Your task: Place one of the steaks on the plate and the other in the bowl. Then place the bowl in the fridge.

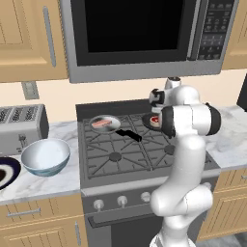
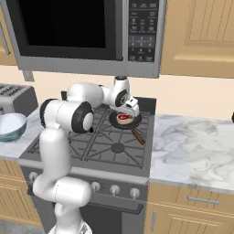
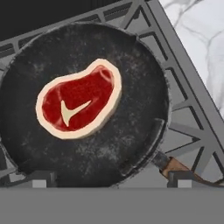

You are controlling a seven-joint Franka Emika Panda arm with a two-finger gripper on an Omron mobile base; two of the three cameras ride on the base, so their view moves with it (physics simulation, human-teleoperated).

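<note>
Red steak (image 3: 78, 101) flat in dark pan (image 3: 131, 144) on stove (image 2: 114, 146) | gripper (image 2: 131, 111) above it, jaws wide, holding nothing | pink steak (image 1: 101, 124) in silver pan (image 1: 115, 126) | bowl (image 1: 46, 157), plate (image 1: 6, 172) on left counter (image 1: 58, 181)

A glossy white robot arm (image 1: 185, 159) of rounded, bulbous segments, with dark grey bands and caps at its joints and a white wrist.

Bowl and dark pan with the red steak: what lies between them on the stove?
In the left base view, the silver pan holding the pale pink steak sits on the stove between the bowl and the dark pan with the red steak.
</note>
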